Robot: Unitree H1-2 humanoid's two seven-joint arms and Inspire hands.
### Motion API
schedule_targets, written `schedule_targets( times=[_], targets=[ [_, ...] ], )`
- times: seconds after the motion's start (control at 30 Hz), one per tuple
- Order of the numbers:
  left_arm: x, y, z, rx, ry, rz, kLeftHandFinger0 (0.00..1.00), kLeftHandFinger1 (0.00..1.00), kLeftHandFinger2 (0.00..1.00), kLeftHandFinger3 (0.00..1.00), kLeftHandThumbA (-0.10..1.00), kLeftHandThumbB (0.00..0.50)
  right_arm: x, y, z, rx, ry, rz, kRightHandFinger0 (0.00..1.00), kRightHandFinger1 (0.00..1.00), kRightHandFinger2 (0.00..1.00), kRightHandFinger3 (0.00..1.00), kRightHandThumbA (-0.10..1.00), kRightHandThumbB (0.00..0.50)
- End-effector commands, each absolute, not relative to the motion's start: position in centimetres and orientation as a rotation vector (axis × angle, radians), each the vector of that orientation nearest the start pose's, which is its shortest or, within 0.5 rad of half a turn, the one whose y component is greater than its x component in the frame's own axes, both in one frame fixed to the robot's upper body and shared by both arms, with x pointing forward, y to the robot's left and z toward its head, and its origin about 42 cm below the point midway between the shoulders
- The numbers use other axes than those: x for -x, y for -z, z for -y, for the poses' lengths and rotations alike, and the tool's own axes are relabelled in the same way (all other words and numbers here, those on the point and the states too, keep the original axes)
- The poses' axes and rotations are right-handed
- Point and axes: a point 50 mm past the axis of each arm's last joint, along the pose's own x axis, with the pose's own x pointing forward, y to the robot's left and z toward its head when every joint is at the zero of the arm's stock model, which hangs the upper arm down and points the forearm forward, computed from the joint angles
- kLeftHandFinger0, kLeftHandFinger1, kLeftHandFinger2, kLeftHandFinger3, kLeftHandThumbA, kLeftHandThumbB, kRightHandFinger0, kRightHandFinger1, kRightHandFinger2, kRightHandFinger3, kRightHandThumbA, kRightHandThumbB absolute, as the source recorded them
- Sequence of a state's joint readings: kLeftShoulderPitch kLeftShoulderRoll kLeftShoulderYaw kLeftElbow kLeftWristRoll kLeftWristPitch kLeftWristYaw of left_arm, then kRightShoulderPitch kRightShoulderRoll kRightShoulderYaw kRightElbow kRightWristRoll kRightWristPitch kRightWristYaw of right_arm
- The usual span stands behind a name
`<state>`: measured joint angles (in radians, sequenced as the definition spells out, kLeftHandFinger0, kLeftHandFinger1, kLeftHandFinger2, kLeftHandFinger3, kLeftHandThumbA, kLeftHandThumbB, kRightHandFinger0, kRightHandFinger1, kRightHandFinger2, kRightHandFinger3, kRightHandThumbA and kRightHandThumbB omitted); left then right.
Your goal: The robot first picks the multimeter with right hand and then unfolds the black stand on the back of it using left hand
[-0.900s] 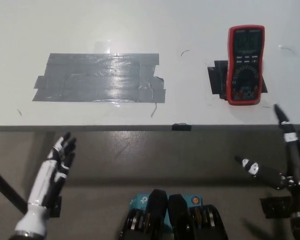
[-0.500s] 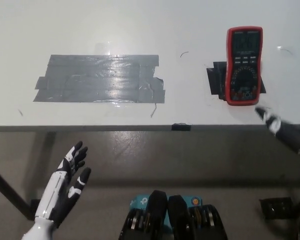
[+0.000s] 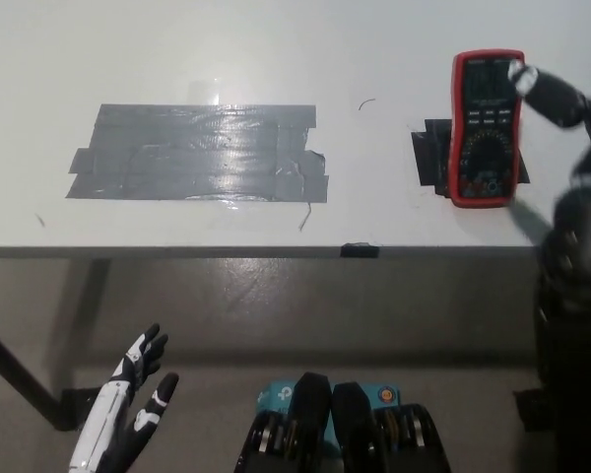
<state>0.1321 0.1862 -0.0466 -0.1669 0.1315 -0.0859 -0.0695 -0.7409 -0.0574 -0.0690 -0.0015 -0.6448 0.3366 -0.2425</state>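
1. Since the earlier frame, the black right robot hand had been raised from below the table's near edge to the far right, where a light-tipped fingertip was seen at the upper right corner of the multimeter.
2. That robot hand was spread, though most of it was blurred and cut off by the picture's right edge.
3. The multimeter was found lying face up on the white table, at the right, over a patch of black tape.
4. The white left robot hand had been lowered to the near left, below the table, with fingers apart and nothing held.
5. A large patch of grey tape was seen on the table's left half.
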Motion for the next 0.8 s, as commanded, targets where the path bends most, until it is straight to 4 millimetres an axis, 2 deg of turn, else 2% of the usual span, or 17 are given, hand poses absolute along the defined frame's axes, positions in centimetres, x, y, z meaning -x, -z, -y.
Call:
schedule_targets(
  times=[0.0, 0.13, 0.23, 0.37, 0.43, 0.63, 0.67, 0.77],
  targets=[
    [-23.5, -12.0, -25.7, -0.337, 0.118, 0.164, 1.00, 1.00, 1.00, 1.00, 0.84, 0.202, -47.0, -39.6, 18.7, 0.611, 0.562, 0.448, 1.00, 1.00, 1.00, 1.00, 1.00, 0.451],
    [-23.4, -11.9, -25.8, -0.349, 0.121, 0.158, 1.00, 1.00, 1.00, 1.00, 0.83, 0.217, -48.8, -40.1, 17.9, 0.627, 0.557, 0.395, 1.00, 1.00, 1.00, 1.00, 1.00, 0.468],
    [-23.3, -11.7, -25.9, -0.348, 0.123, 0.160, 1.00, 1.00, 1.00, 1.00, 0.82, 0.211, -49.8, -40.1, 17.3, 0.636, 0.534, 0.364, 1.00, 1.00, 1.00, 1.00, 1.00, 0.439],
    [-23.2, -11.8, -26.1, -0.350, 0.126, 0.155, 1.00, 1.00, 1.00, 1.00, 0.78, 0.201, -51.2, -40.3, 16.4, 0.633, 0.512, 0.319, 1.00, 1.00, 1.00, 1.00, 1.00, 0.447],
    [-23.2, -11.7, -26.0, -0.355, 0.124, 0.155, 1.00, 1.00, 1.00, 1.00, 0.77, 0.202, -51.8, -40.1, 16.0, 0.625, 0.496, 0.291, 1.00, 1.00, 1.00, 1.00, 1.00, 0.429],
    [-23.2, -11.8, -26.2, -0.374, 0.126, 0.157, 1.00, 1.00, 1.00, 1.00, 0.75, 0.193, -53.1, -39.4, 15.1, 0.627, 0.498, 0.241, 1.00, 1.00, 1.00, 1.00, 1.00, 0.428],
    [-23.1, -11.8, -26.2, -0.382, 0.126, 0.151, 1.00, 1.00, 1.00, 1.00, 0.73, 0.191, -53.3, -38.6, 14.6, 0.629, 0.497, 0.220, 1.00, 1.00, 1.00, 1.00, 1.00, 0.442],
    [-23.1, -11.9, -26.5, -0.386, 0.127, 0.156, 1.00, 1.00, 1.00, 1.00, 0.72, 0.187, -53.8, -37.7, 14.1, 0.641, 0.504, 0.192, 1.00, 1.00, 1.00, 1.00, 1.00, 0.470]
  ],
)
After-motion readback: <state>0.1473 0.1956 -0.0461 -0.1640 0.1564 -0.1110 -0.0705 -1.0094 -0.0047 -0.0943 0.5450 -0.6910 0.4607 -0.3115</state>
